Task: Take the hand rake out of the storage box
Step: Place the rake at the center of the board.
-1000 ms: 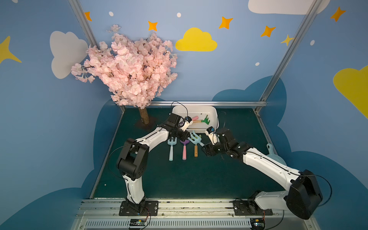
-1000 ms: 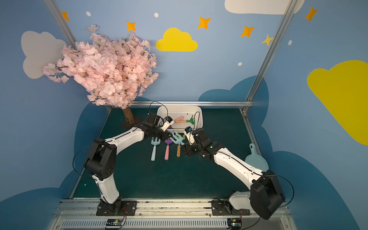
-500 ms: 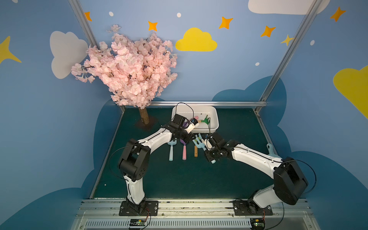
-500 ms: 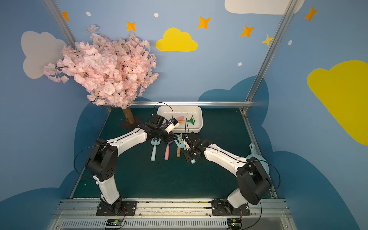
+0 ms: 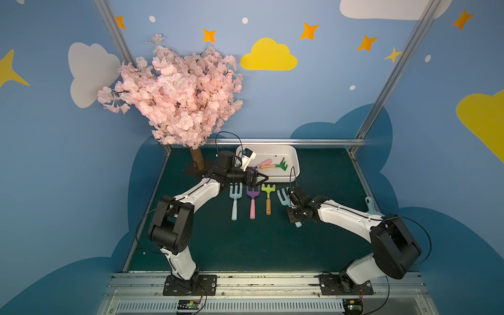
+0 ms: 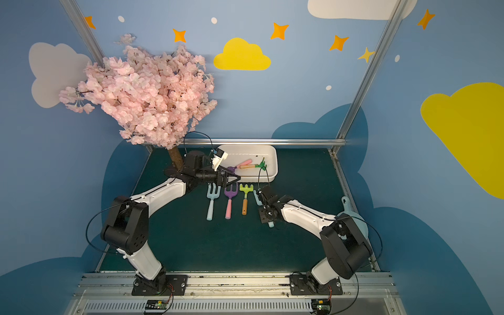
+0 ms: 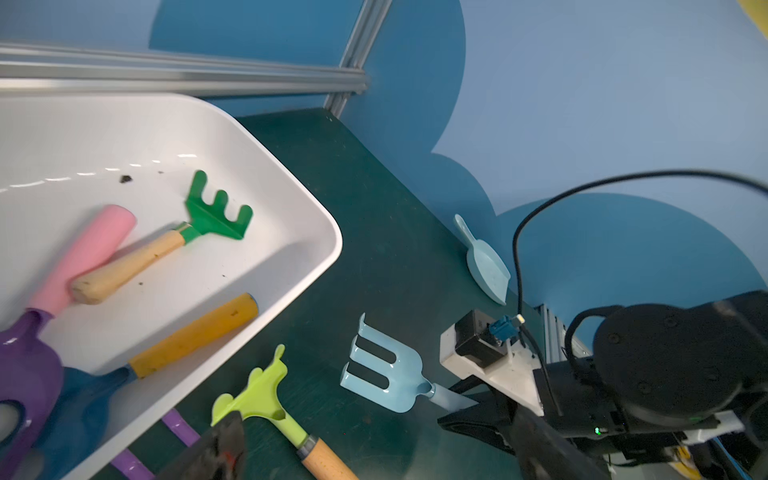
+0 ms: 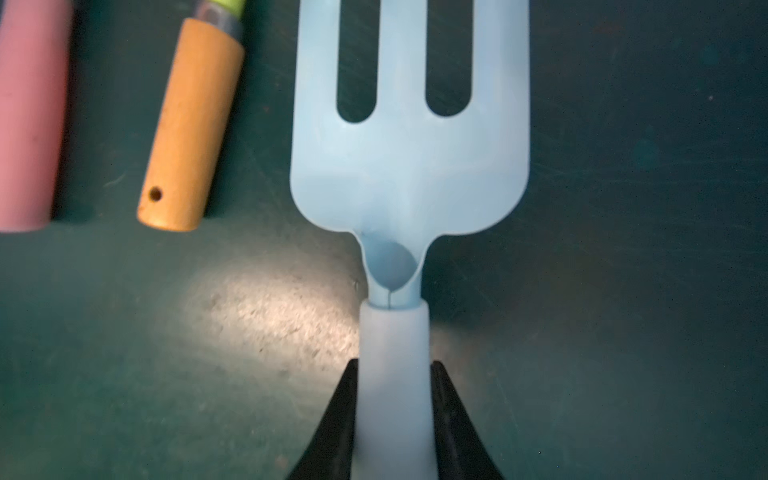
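Left gripper (image 5: 260,178): jaws were together a second ago; now I see them spread wide, hanging over the near rim of the storage box (image 5: 272,151). The green rake (image 7: 216,214) lies in the box, its wooden handle across a pink handle (image 7: 83,249). On the mat (image 5: 245,245), the purple fork (image 5: 253,200) and lime rake (image 5: 268,200) are unmoved. Right gripper (image 8: 394,374): jaws were wider before and are now clamped on the handle of the pale blue hand rake (image 8: 409,166). It is outside the box and has shifted rightward off the lime rake's head; I cannot tell whether it touches the mat
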### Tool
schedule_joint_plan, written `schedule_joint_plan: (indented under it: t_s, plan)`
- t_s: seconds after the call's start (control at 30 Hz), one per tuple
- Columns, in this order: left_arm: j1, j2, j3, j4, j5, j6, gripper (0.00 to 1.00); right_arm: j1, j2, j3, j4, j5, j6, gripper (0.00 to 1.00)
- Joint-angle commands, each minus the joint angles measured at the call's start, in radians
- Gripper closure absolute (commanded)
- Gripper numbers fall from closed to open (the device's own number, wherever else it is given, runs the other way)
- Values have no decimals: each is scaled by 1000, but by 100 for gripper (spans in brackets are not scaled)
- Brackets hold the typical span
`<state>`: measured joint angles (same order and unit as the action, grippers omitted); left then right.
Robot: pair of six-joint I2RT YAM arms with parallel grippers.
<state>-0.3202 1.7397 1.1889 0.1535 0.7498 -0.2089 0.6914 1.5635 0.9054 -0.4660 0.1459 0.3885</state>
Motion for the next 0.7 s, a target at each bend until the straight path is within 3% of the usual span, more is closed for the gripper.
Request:
schedule_joint_plan:
  t_s: [0.0,0.1,0.27,0.67]
  plan:
    - [14,-26,-13,30,-81,-60,0,-14,75,45,39,17,69,100]
    - [24,-25,-5,-25,-164,-41,0,-27,126,67,58,3,90,100]
    - [49,-12,-8,-13,-131,-59,0,-36,171,101,34,33,149,100]
    - [54,29,27,-63,-198,-43,0,-41,244,139,64,-28,187,100]
